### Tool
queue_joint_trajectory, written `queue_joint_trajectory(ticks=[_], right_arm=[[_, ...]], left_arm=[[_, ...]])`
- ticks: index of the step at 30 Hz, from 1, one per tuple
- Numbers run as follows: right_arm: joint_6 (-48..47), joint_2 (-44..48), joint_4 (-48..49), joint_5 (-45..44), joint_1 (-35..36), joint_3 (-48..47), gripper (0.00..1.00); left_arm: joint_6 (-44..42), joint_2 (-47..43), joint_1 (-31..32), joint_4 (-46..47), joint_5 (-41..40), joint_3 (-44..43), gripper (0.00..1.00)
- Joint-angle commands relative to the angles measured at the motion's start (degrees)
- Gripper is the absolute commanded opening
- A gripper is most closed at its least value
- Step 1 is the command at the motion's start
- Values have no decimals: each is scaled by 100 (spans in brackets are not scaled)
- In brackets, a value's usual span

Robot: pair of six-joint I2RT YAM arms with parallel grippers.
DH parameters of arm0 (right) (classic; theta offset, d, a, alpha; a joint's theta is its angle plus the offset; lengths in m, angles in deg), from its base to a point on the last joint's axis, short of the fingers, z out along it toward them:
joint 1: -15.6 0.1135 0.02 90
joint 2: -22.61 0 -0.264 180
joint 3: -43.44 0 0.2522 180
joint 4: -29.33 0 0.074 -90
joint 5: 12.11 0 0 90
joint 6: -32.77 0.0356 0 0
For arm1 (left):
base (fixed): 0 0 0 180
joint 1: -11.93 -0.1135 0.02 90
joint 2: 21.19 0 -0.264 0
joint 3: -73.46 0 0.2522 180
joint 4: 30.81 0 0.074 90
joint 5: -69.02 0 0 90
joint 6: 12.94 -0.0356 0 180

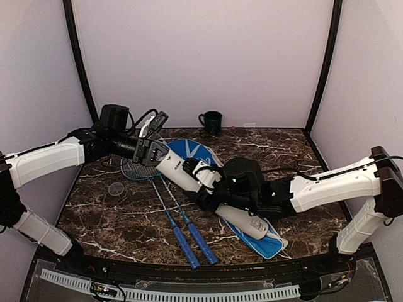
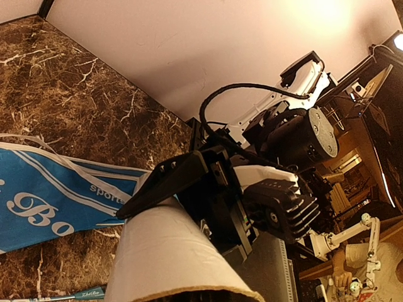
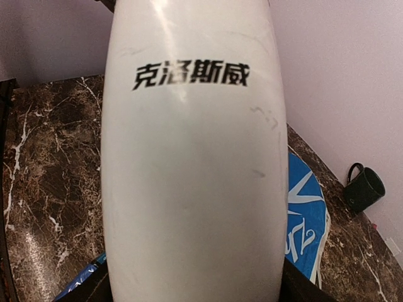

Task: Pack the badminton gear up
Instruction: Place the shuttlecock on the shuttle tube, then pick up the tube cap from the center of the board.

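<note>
Filling the right wrist view, the long white tube [image 3: 195, 176] shows black printed characters across its side. From above, the right gripper [image 1: 213, 189] is clamped round the tube's middle, jaws closed against its sides. The tube runs diagonally over the blue cover [image 1: 271, 244], which lies flat beneath it. The tube's far end meets the left gripper [image 1: 153, 152]; whether that gripper grips the rim or only touches it cannot be told. Two blue-handled rackets [image 1: 203, 244] lie side by side on the marble table [image 1: 302, 157], just left of the cover, their heads near the left gripper. A dark green mug [image 1: 211, 121] stands by the back wall.
</note>
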Motion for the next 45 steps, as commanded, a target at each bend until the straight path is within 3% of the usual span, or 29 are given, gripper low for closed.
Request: queue_joint_trajectory(ticks=[1,5,9,20,27,36,45], right_arm=[[193,-121,458,120,52,-141,70],[198,-121,458,83,62,-99,70],[198,-80,461,22,67,-57,70],[220,-16,526,-86,65,36,70],[232,-38,580,-111,63,27,70],[251,-13,590,-145,66,49,70],[277,24,635,-178,60,126,70]], left_arm=[[-245,-32,64,-281,-24,-112,6],[-442,-120,55,-421,-315,-187,15],[-579,-274,-56,-504,-851,-199,35],[-574,-1030,-783,-278,-865,193,54],[-760,-1428,-998,-440,-1273,263,60],[-550,-2131,-1123,225,-2175,646,71],[-127,-2799,-1758,144,-4073,1073,77]])
